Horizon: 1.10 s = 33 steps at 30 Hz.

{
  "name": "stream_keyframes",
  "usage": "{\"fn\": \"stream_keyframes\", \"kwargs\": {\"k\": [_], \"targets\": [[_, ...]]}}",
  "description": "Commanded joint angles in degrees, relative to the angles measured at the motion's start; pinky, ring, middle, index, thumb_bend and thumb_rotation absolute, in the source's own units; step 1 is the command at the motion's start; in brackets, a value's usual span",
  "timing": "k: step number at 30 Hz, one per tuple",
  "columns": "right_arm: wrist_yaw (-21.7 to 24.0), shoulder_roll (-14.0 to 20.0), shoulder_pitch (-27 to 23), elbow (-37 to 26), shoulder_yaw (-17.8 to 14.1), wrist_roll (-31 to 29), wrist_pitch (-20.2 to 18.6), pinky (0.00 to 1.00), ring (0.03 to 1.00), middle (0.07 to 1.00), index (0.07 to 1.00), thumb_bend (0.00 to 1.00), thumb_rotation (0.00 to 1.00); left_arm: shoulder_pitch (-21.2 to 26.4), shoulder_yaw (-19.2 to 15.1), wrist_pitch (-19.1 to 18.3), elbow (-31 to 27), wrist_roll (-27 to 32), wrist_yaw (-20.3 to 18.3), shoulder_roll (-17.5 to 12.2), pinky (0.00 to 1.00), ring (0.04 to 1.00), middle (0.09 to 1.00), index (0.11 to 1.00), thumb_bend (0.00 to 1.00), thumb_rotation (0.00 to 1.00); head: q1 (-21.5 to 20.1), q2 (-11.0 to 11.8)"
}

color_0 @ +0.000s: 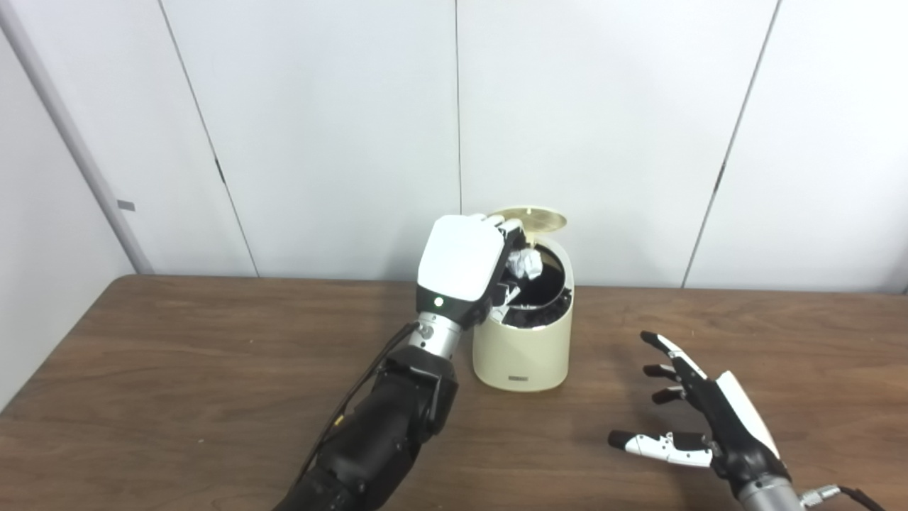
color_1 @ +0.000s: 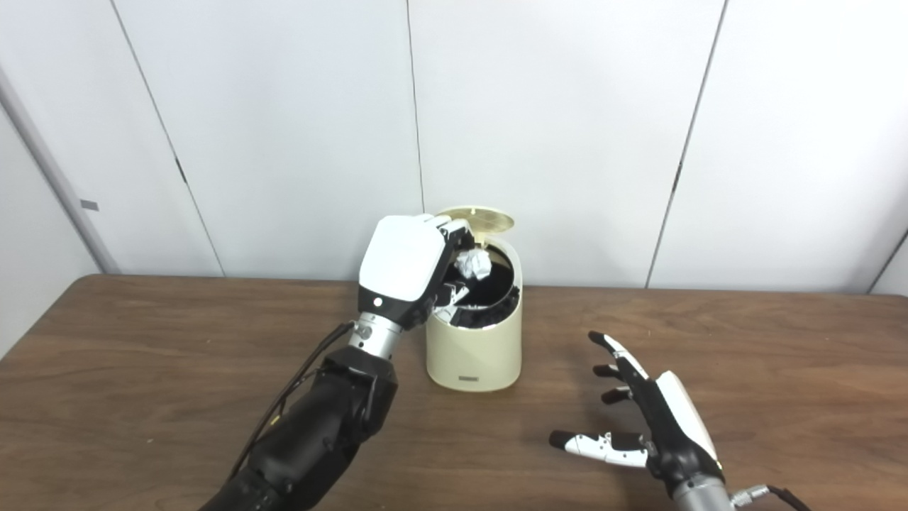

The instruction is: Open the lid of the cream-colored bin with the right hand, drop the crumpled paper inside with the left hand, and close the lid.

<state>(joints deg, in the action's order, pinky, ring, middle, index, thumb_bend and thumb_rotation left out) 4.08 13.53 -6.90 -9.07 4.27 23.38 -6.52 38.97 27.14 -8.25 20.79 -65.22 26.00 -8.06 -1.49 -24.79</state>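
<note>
The cream-colored bin (color_0: pixel 523 351) stands at the table's middle with its round lid (color_0: pixel 533 217) tipped up at the back, showing the dark inside. My left hand (color_0: pixel 464 266) hovers over the bin's left rim, its white back toward me. The crumpled white paper (color_0: pixel 525 264) sits at its fingertips above the dark opening; the fingers look curled around it. My right hand (color_0: pixel 699 415) is open, fingers spread, low over the table to the right of the bin and nearer to me, touching nothing.
The brown wooden table (color_0: pixel 177 383) runs the picture's full width. White wall panels (color_0: pixel 319 128) rise right behind the bin. The left arm (color_0: pixel 383 433) crosses the table in front of the bin's left side.
</note>
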Motion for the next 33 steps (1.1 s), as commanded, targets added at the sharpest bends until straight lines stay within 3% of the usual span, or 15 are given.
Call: {"fn": "stream_keyframes", "kwargs": {"k": [1,7,13,19,21,23,24,26,30,33], "targets": [[-1.0,0.6,-1.8,-0.8,-0.4,0.1,1.8,0.65,0.812,0.941,0.907,0.71,0.28,1.4,-0.2,-1.1,-2.3,-0.7,-0.8,-0.5,0.39,0.517,0.574,0.672,0.91,0.23,0.1,-0.2],[-0.9,0.5,-2.0,-0.8,-0.3,0.2,1.6,0.67,0.829,0.946,0.909,0.7,0.3,1.0,-0.2,-1.3,-4.6,-0.5,-3.4,-1.3,0.43,0.55,0.601,0.689,0.93,0.28,0.1,-0.3],[-1.1,0.4,-2.1,-0.4,-0.3,0.2,2.0,0.65,0.816,0.945,0.909,0.7,0.29,0.4,-0.3,-1.7,-7.1,-0.3,-6.4,-1.9,0.45,0.569,0.604,0.683,0.89,0.29,0.1,-0.3],[-1.0,0.3,-2.0,-0.4,-0.4,0.0,1.9,0.67,0.824,0.948,0.911,0.7,0.29,-0.5,-0.7,-0.8,-9.0,0.3,-6.2,-2.2,0.42,0.54,0.59,0.662,0.87,0.27,0.1,-0.3],[-1.0,0.2,-2.0,-0.9,-0.4,0.1,1.5,0.67,0.825,0.949,0.911,0.7,0.3,-1.7,-2.2,1.4,-10.8,3.9,-5.8,-2.0,0.41,0.523,0.577,0.636,0.79,0.27,0.5,-0.5],[-0.9,0.3,-2.1,-1.1,-0.4,0.1,1.5,0.67,0.826,0.949,0.911,0.69,0.29,-3.3,-4.1,3.2,-13.1,7.9,-6.2,-1.5,0.39,0.48,0.545,0.601,0.71,0.2,0.5,-0.5],[-0.9,0.4,-2.2,-1.0,-0.4,0.2,1.5,0.67,0.825,0.947,0.911,0.69,0.3,-4.4,-5.2,4.1,-14.5,10.2,-6.6,-1.2,0.38,0.46,0.53,0.549,0.61,0.14,0.5,-0.5],[-0.9,0.5,-2.3,-0.8,-0.3,0.4,1.8,0.65,0.82,0.941,0.91,0.69,0.3,-6.0,-6.7,5.2,-16.6,13.4,-7.7,-0.8,0.38,0.436,0.501,0.497,0.52,0.08,0.7,-0.4],[-1.1,0.6,-2.5,-0.2,-0.3,0.5,2.2,0.65,0.812,0.936,0.907,0.69,0.29,-10.3,-9.7,8.0,-21.3,19.2,-9.0,-0.4,0.36,0.427,0.495,0.49,0.51,0.07,0.9,-0.3],[-1.2,0.4,-2.4,0.2,-0.4,0.1,2.6,0.65,0.812,0.932,0.901,0.7,0.26,-13.7,-12.9,11.5,-24.2,28.0,-10.3,1.0,0.37,0.443,0.505,0.49,0.51,0.05,1.1,-0.4]]}}
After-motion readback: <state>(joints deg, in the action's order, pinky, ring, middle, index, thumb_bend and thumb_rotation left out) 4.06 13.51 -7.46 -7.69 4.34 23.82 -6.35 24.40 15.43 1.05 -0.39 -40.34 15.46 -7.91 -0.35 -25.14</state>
